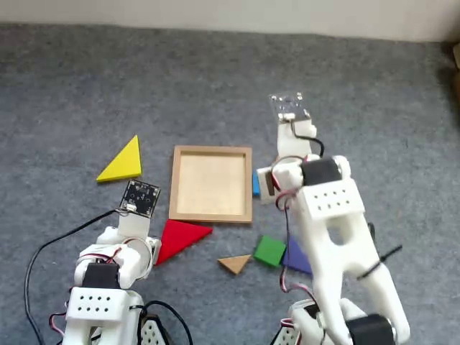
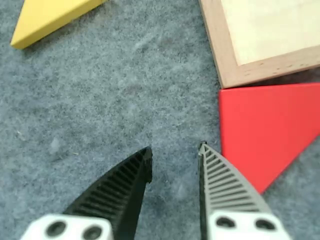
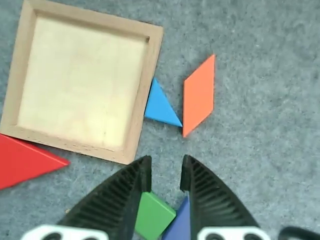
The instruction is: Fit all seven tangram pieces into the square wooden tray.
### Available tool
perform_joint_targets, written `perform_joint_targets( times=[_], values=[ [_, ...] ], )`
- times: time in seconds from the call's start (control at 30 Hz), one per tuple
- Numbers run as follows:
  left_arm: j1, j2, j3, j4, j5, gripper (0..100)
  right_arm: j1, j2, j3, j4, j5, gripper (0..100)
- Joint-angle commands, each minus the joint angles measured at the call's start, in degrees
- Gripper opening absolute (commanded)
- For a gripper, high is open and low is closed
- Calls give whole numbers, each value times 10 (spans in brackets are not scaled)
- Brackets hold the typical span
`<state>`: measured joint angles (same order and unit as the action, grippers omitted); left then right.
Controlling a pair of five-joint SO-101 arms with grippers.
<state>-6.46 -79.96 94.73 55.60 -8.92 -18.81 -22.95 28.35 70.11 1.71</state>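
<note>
The square wooden tray (image 1: 211,215) is seen at the middle of the grey felt worktop (image 1: 86,86), with every visible piece lying outside it. A yellow triangle (image 1: 123,162) is placed to its left, and a red triangle (image 1: 178,237) is set against its near left corner. A light blue triangle (image 3: 161,107) is pressed to the right rim, its tip met by an orange parallelogram (image 3: 198,95) farther right. A tan triangle (image 1: 236,264), a green square (image 1: 270,251) and an indigo piece (image 1: 295,257) are grouped near the near right corner. The left pincer (image 2: 175,148) is held spread and unladen just left of the red triangle; the right pincer (image 3: 166,159) is slightly parted, nothing gripped, above the green square.
</note>
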Motion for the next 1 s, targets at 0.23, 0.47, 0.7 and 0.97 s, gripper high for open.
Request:
perform_joint_targets(
  times=[0.23, 0.47, 0.7, 0.97],
  values=[
    [4, 1, -43, -5, 0, 161, 24, 51, -53, -10, 7, 110],
    [-31, 1, -102, -5, 0, 158, 43, 52, -53, -52, 8, 142],
    [-187, 1, -171, -5, 0, 158, 40, 87, -97, -50, 9, 250],
    [-250, 2, -190, -4, 0, 161, 40, 225, -190, -49, 55, 250]
  ],
)
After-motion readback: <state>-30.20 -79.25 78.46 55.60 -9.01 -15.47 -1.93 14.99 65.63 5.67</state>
